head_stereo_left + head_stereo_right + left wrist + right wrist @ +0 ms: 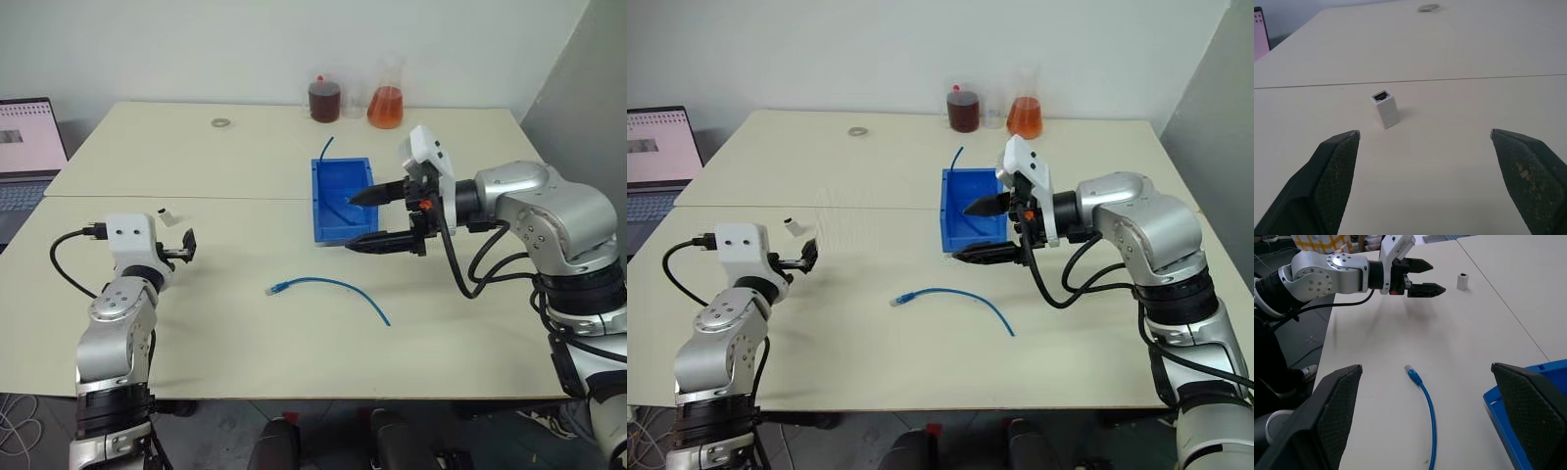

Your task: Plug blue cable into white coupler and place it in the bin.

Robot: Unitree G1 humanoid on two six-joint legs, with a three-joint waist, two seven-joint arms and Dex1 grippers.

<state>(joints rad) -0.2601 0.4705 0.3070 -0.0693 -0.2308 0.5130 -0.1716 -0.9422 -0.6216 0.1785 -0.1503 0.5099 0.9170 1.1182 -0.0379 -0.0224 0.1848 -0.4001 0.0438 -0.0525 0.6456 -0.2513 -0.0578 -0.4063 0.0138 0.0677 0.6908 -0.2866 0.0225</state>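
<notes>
While both my grippers hang empty with jaws spread wide, the white coupler [1385, 108] stands upright on the matte cream table [245, 323]: a small boxy block of smooth white-grey plastic, dark square socket facing up, just beyond my left gripper [186, 245] at the left side, untouched. The finger pads [1334, 169] of that gripper look dark green-black with a coarse woven grain. The blue cable [333, 289] lies loose in the middle near part of the table, a thin light-blue cord in a shallow arc, small clear plug at its left end, well apart from the coupler and near the bin but not touching it. The bin [338, 201] is bright blue glossy plastic, rectangular, open top, lowered front lip, sitting right of centre; a short darker blue cable stub [324, 149] sticks up at its far edge. My right gripper [377, 220] hovers at the bin's right side, pointing left, holding nothing. Far back stand a jar of dark brown liquid [324, 99] and a glass flask of orange liquid [386, 103]; a flat metal ring [220, 122] lies far left of them. A laptop [24, 147] at the far left shows a pinkish screen, text unreadable. No brand marks legible.
</notes>
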